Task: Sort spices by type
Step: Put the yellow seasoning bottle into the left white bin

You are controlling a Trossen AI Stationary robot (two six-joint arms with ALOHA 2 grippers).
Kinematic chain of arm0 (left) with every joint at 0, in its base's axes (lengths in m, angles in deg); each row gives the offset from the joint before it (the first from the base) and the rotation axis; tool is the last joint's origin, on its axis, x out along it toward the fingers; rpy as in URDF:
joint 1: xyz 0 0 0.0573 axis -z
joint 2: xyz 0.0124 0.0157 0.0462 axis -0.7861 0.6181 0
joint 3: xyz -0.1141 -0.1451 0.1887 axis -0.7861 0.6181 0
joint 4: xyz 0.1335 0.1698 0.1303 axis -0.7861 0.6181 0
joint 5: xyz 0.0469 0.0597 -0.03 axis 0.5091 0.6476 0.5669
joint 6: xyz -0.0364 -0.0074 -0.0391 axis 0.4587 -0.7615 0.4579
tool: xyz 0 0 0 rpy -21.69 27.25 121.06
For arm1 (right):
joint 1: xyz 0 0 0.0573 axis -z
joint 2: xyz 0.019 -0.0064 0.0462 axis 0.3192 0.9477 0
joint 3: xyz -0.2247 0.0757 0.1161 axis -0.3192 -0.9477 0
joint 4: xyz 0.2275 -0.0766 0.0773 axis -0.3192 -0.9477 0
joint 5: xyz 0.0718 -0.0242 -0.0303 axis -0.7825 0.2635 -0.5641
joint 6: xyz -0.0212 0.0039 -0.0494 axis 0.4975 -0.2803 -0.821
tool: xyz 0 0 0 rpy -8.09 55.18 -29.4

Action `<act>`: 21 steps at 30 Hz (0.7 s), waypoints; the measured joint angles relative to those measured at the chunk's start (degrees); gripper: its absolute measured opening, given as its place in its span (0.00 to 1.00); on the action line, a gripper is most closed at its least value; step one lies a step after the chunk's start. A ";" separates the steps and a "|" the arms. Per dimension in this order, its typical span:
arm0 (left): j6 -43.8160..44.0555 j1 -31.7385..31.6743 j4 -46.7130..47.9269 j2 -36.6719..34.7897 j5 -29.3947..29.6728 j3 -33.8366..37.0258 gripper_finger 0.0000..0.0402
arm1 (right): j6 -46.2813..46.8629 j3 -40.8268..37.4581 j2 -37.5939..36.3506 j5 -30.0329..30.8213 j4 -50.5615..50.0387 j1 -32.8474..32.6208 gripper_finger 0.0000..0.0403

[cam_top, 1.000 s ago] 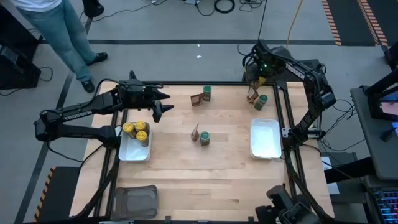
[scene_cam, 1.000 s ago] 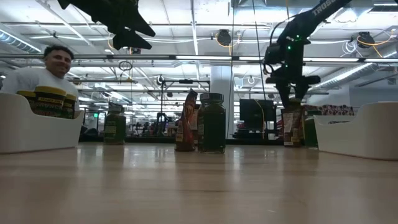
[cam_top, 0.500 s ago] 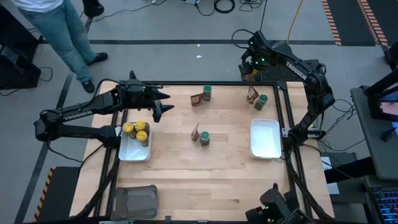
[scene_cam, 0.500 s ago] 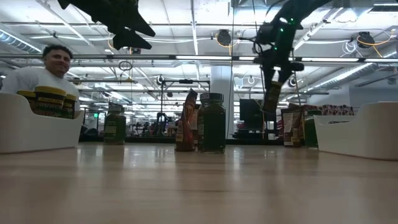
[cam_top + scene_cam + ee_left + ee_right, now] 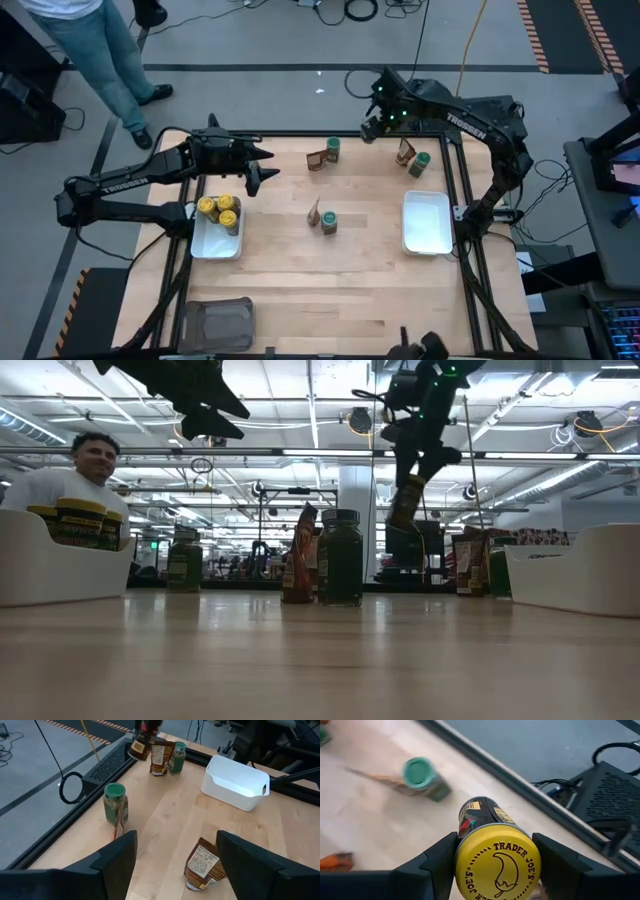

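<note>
Right gripper (image 5: 372, 124): clamped on yellow-lidded jar (image 5: 495, 860), aloft over table's far edge.
Left gripper (image 5: 262, 172): spread, empty, beside left white tray (image 5: 205, 245).
Advice: carry high above green-lidded jars (image 5: 333, 147), lower upright among yellow ones.

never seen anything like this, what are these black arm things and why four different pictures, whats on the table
Those are two dark robot arms sorting spices at a wooden table. One camera looks straight down, one sits at table height, and one rides on each wrist. The right gripper holds a yellow-lidded spice jar in the air at the table's far edge. The left gripper hovers open and empty above the table. Other yellow-lidded jars already sit in the left white tray; the right white tray looks empty. Green-lidded jars and brown flat packets stand loose on the wood.
</note>
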 joint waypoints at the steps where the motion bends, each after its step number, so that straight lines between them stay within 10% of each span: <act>1: 0.15 0.00 0.00 0.00 -0.25 0.00 0.68 | 0.26 0.00 0.00 0.01 0.00 -1.09 0.54; 21: 1.71 0.04 -0.01 0.01 -1.51 -0.02 0.68 | 8.87 0.04 0.00 0.30 -1.85 -15.71 0.54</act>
